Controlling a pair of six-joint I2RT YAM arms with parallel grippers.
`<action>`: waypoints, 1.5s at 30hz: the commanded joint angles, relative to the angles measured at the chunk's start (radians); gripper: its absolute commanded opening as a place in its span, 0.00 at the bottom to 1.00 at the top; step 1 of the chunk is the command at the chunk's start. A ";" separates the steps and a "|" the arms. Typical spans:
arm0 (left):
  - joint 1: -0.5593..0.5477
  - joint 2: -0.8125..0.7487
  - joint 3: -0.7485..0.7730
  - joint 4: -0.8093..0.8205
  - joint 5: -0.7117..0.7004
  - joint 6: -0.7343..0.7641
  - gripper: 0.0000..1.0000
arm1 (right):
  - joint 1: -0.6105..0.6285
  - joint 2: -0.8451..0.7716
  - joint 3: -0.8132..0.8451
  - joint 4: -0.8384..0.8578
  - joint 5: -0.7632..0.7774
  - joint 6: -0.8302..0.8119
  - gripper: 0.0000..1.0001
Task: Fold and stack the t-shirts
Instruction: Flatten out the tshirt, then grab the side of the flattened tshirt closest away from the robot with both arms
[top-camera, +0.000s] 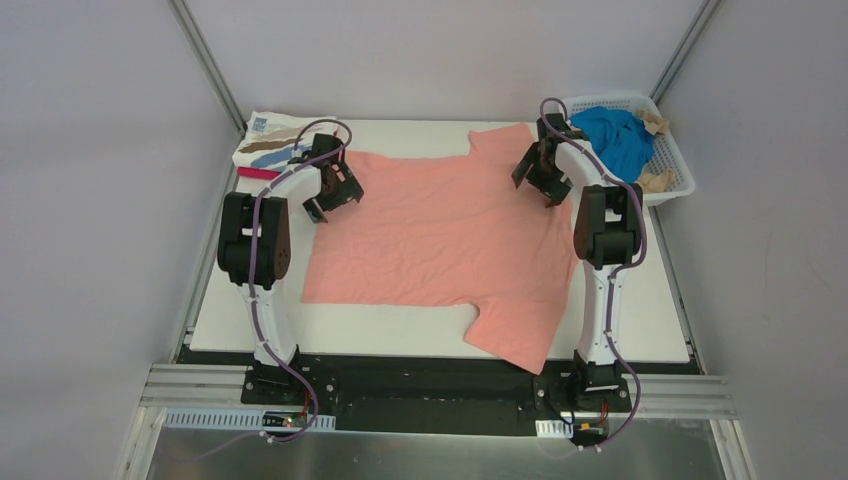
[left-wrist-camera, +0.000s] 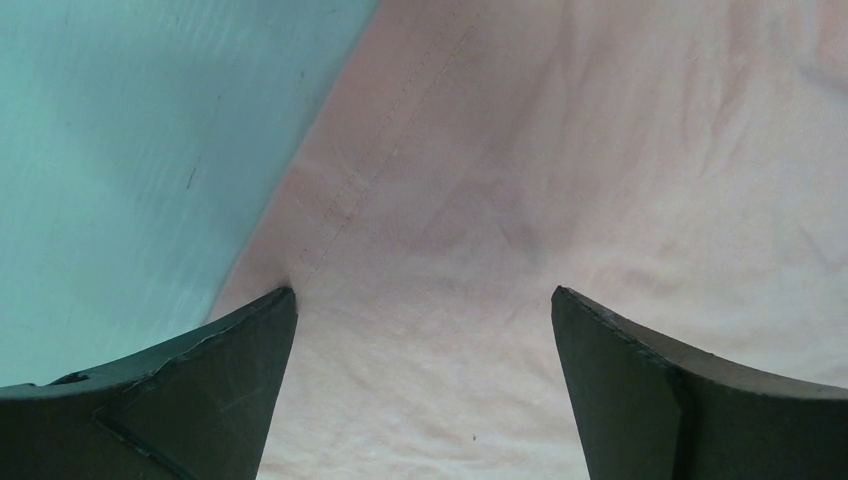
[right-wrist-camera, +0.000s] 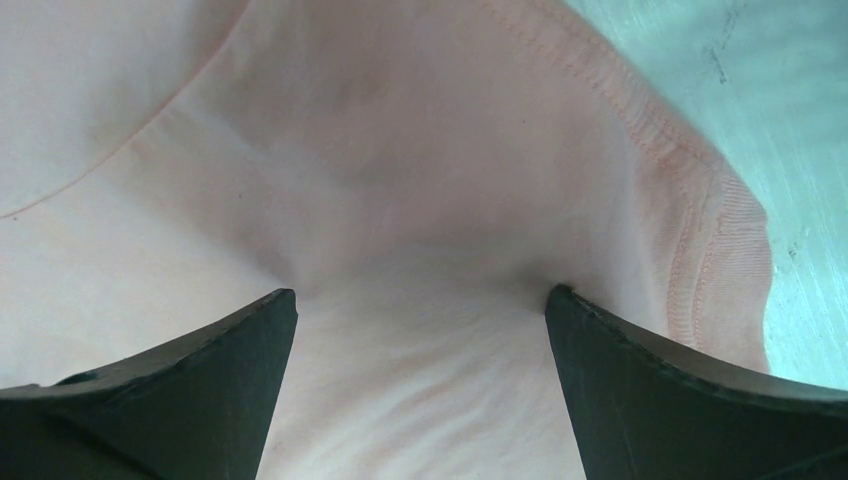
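A large salmon-pink t-shirt (top-camera: 440, 235) lies spread flat across the white table. My left gripper (top-camera: 335, 203) is open at the shirt's far left edge. In the left wrist view, the gripper (left-wrist-camera: 422, 290) has both fingertips down on the pink cloth (left-wrist-camera: 560, 150), next to a seam. My right gripper (top-camera: 537, 190) is open at the shirt's far right, near a sleeve. In the right wrist view, the gripper (right-wrist-camera: 420, 290) has its tips pressing into the cloth (right-wrist-camera: 400, 150), beside a ribbed hem (right-wrist-camera: 720, 250). Nothing is pinched between either pair of jaws.
A folded white tee with brown and blue brushstrokes (top-camera: 268, 143) lies at the back left, with a magenta strip (top-camera: 258, 173) under it. A white lattice basket (top-camera: 672, 165) at the back right holds a bright blue tee (top-camera: 615, 135) and tan cloth (top-camera: 655, 122).
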 joint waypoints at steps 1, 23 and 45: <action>0.001 -0.100 -0.031 -0.054 -0.034 -0.028 0.99 | -0.010 -0.037 0.040 0.011 -0.006 -0.056 0.99; 0.000 -0.969 -0.821 -0.337 -0.209 -0.414 0.98 | 0.266 -0.868 -0.882 0.165 0.140 0.101 0.99; 0.000 -0.824 -0.892 -0.196 -0.151 -0.503 0.55 | 0.318 -1.005 -1.022 0.118 0.176 0.136 0.99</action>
